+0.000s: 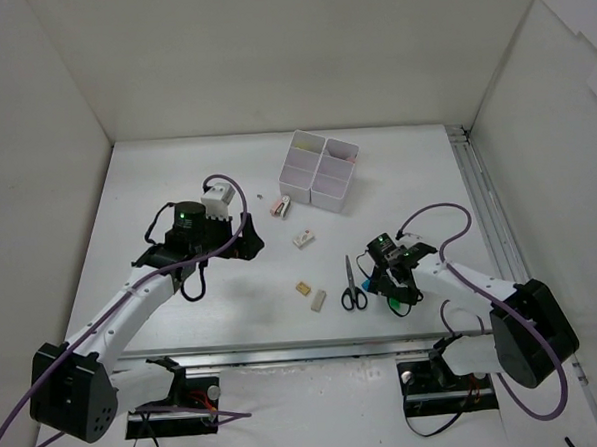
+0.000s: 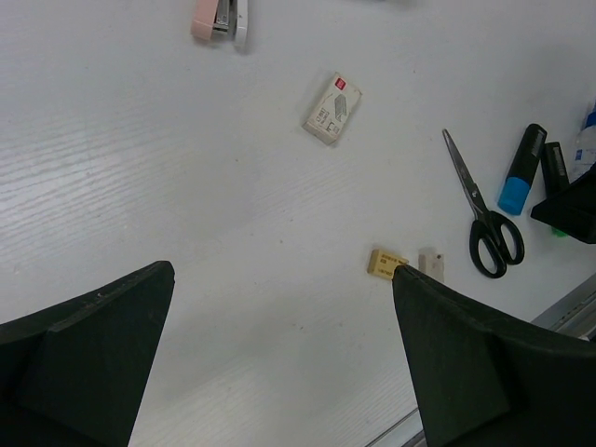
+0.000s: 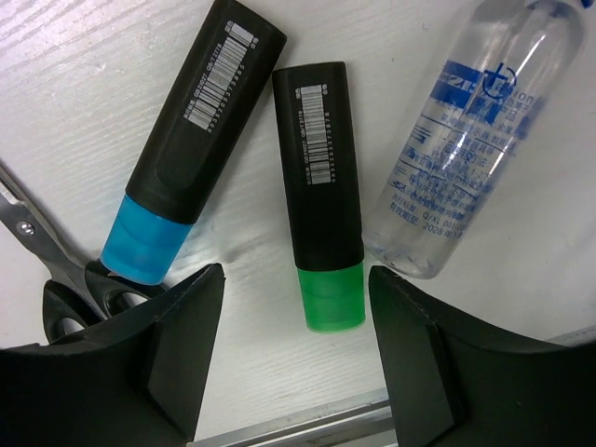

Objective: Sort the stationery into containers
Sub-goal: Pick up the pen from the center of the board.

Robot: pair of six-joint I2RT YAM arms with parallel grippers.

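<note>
Two claws: left claw [image 2: 282,275], right claw [image 3: 296,279], both spread.
Left position: above table [image 2: 140,168].
Right position: astride green highlighter [image 3: 321,214], not pinching.
Neighbours: blue highlighter [image 3: 191,140], glue bottle [image 3: 470,130].

Robot lab test cell — white panel walls [image 1: 270,55], white table [image 1: 176,180] w/ alu rail [image 1: 483,204], purple cabling [image 1: 436,208]
</note>
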